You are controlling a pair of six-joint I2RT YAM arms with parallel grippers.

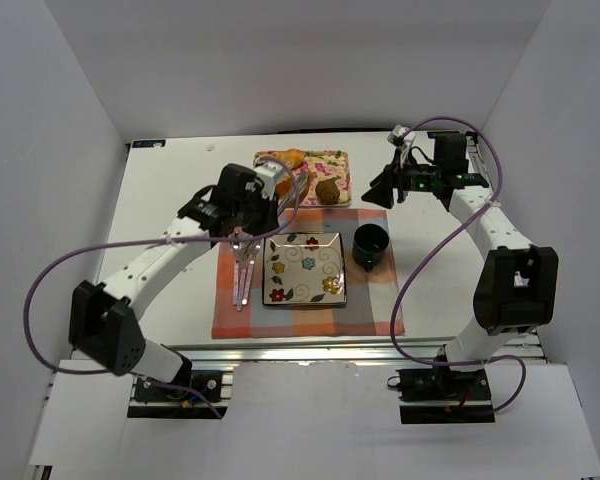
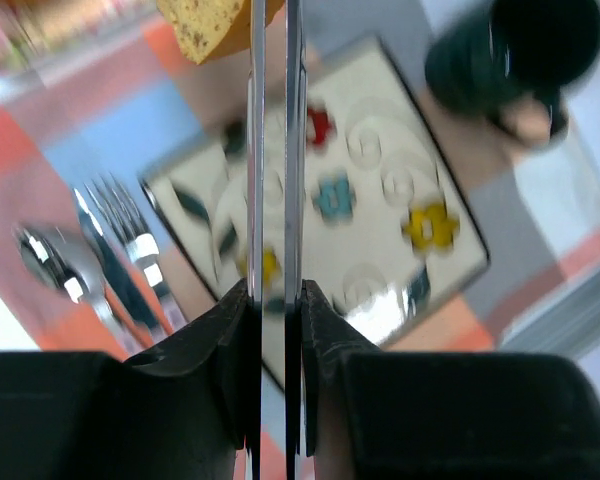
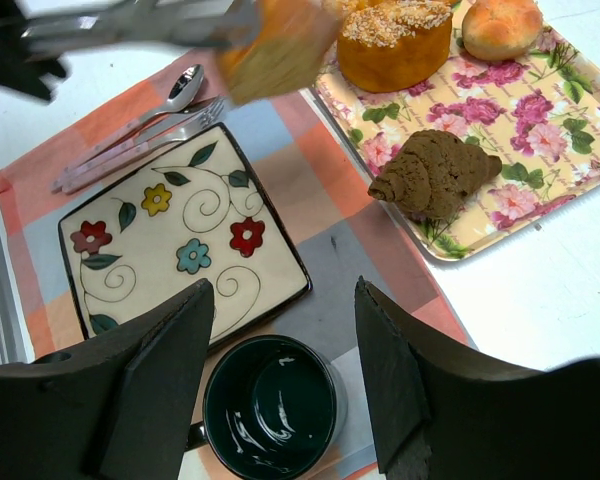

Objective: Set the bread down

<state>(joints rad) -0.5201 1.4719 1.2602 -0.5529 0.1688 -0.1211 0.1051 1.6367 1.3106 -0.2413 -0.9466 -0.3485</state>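
Just beyond the plate (image 3: 160, 270), left claw (image 3: 245, 25) tight around metal tongs holding the bread (image 3: 275, 55); right claw (image 3: 282, 290) agape, empty.

Plate (image 3: 140, 262) is cream with a dark rim, thin dark swirls, green leaves and little red, blue and yellow flowers. Placemat (image 3: 310, 180) under the plate is checked in salmon-orange, light blue and grey. Mug (image 3: 270, 405) next to the plate is really dark green. Tray (image 3: 540, 130) is pale yellow with pink roses all over. On it: dark brown croissant (image 3: 435, 172), orange-glazed pastry (image 3: 392, 45), golden bun (image 3: 500, 25). Bread (image 3: 275, 50) is yellow-tan with a golden crust.
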